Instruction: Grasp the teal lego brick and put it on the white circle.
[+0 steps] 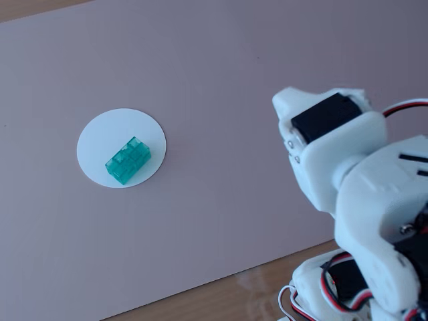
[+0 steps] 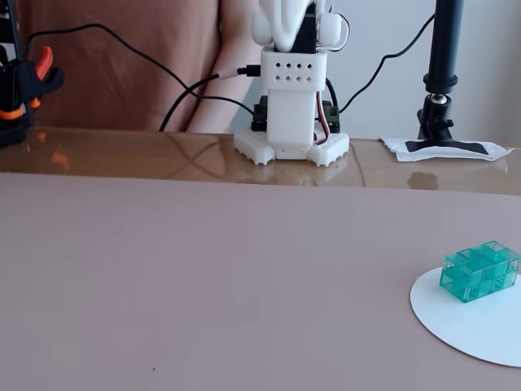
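Note:
The teal lego brick (image 1: 128, 160) lies flat on the white circle (image 1: 120, 127), slightly toward its lower edge, on the pinkish-mauve sheet. In another fixed view the brick (image 2: 480, 270) sits on the far part of the circle (image 2: 480, 334) at the lower right. My arm (image 1: 354, 194) is folded back over its base, far from the brick. Only a white part of the gripper (image 2: 285, 24) shows at the top edge, and how its jaws stand cannot be made out. Nothing is seen held in it.
The arm's white base (image 2: 291, 114) stands on the wooden table strip beyond the mauve sheet (image 2: 203, 277). A black camera stand (image 2: 444, 73) is to its right, an orange-black clamp (image 2: 24, 81) at far left. Cables run behind the base.

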Controlling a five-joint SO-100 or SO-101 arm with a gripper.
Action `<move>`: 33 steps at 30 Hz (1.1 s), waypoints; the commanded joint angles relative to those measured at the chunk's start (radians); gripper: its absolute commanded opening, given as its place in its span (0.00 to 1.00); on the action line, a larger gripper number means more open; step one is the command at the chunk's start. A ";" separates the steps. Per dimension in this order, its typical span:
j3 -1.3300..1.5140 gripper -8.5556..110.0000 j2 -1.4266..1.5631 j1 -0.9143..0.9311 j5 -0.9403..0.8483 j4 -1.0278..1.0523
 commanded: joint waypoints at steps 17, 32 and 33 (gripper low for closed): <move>0.285 0.07 0.012 0.021 0.034 -0.012; 0.321 0.07 0.012 0.005 0.040 -0.032; 0.321 0.07 0.012 0.009 0.048 -0.032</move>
